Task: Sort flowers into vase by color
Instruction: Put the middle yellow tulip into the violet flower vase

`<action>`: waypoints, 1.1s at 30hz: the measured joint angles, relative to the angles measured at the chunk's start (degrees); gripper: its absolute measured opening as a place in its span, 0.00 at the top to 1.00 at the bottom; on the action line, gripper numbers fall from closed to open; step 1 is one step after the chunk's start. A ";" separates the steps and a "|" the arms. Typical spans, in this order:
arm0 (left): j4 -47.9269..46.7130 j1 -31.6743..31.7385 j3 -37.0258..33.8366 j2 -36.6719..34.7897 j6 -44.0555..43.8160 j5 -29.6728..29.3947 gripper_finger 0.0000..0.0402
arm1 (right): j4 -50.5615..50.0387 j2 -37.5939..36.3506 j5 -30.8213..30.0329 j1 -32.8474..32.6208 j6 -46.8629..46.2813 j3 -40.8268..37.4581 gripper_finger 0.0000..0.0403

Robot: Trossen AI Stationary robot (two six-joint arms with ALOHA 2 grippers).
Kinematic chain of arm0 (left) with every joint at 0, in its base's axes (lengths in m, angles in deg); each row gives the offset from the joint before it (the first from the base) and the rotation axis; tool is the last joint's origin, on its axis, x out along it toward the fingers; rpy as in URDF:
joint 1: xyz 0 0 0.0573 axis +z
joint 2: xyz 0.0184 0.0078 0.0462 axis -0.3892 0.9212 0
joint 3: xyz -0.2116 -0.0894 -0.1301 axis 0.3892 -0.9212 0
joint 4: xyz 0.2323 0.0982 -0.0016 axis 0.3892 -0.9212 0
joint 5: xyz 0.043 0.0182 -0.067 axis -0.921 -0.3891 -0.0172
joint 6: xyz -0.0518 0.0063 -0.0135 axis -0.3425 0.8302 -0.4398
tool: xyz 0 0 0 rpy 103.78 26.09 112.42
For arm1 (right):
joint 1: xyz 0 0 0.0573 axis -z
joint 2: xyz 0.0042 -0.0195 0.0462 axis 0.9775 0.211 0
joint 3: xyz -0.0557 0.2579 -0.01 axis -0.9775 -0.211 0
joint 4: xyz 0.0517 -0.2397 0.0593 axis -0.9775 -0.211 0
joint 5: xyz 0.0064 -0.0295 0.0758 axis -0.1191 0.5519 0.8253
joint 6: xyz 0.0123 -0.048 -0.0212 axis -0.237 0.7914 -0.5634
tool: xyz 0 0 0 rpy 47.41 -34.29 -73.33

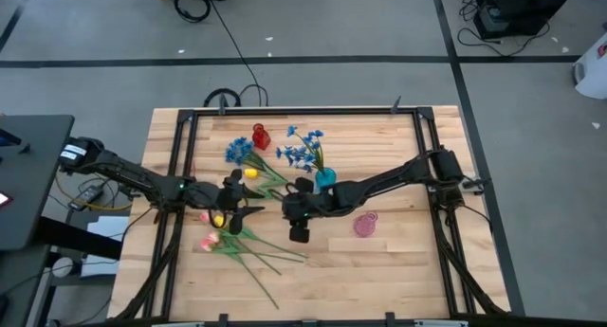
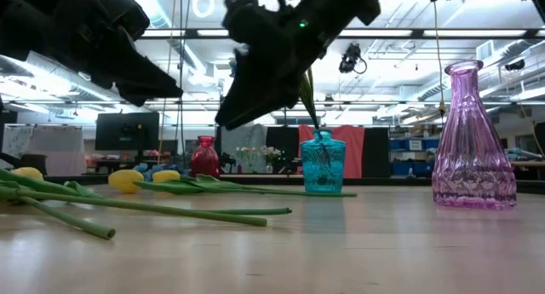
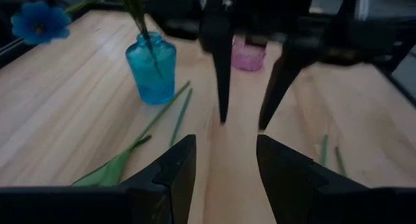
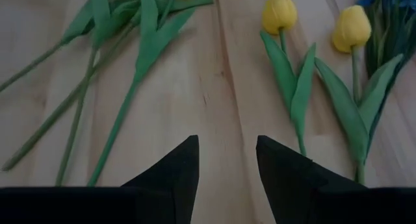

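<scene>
You have three vases on the desk (image 1: 398, 261): a red vase (image 1: 260, 136) near the far edge, a blue vase (image 1: 325, 178) at mid-desk with one spray of blue blossoms (image 1: 303, 149) standing in it, and a pink vase (image 1: 365, 225) toward the right edge, with nothing in it. Another blue spray (image 1: 237, 154) lies flat left of the red vase. Your right wrist view shows three yellow tulips (image 4: 279, 13) lying flat; the pink tulips (image 1: 210, 240) lie toward the left edge, their count unclear. Your left gripper (image 1: 248, 211) and right gripper (image 1: 299, 234) both hover mid-desk, fingers parted, holding nothing.
</scene>
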 joint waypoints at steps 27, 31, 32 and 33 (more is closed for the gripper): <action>0.83 -3.44 0.00 -0.22 5.35 -0.72 0.58 | -6.88 12.50 -8.43 4.49 -2.90 10.33 0.59; 0.81 -3.44 0.00 -0.22 5.33 -0.72 0.58 | -4.70 12.46 -7.52 5.88 -0.89 8.53 0.60; 0.85 -3.44 0.00 -0.22 5.33 -0.72 0.58 | -4.70 12.46 -7.84 6.05 -0.25 8.04 0.60; 0.85 -3.42 0.00 -0.22 5.33 -0.72 0.58 | -4.68 12.51 -8.03 6.20 0.16 7.77 0.61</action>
